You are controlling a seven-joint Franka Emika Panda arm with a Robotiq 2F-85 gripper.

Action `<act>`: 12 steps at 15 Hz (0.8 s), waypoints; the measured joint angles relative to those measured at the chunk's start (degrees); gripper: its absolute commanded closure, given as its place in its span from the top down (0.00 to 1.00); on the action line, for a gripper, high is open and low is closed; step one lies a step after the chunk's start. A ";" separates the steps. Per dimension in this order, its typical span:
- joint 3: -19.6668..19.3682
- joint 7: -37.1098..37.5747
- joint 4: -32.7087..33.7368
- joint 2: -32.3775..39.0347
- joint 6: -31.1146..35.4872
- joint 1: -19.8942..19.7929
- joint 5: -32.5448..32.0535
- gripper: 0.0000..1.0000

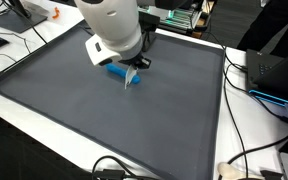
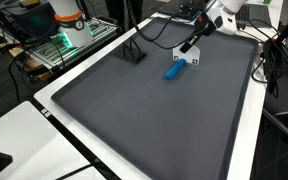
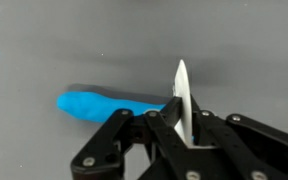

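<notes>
In an exterior view the gripper (image 1: 134, 71) is clenched on a white blade (image 1: 132, 79) by a blue dough roll lying on the grey mat (image 1: 104, 130), off its middle. In an exterior view the roll (image 2: 172, 71) rests on the mat (image 2: 134, 120), so the grasp looks made and nothing lifted. The wrist view shows the blade (image 3: 182, 85) pinched upright, the blue roll (image 3: 99, 103) flat on the mat; no writing is legible.

Scraper (image 3: 104, 103): broad white blade, rounded corners. Blue dough roll is laid along the grey mat (image 2: 134, 110); blade is clamped on edge by the gripper (image 3: 185, 122).
</notes>
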 measured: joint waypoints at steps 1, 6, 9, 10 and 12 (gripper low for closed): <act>0.02 -0.25 0.07 0.13 -0.73 0.00 0.01 0.02; 0.11 -1.65 2.10 1.69 -4.59 0.05 0.01 0.02; 0.19 -2.38 3.82 2.95 -7.44 0.09 0.01 0.02; 0.23 -2.46 4.32 3.42 -8.61 0.09 0.01 0.02; 0.26 -2.65 5.26 4.19 -10.36 0.10 0.02 0.02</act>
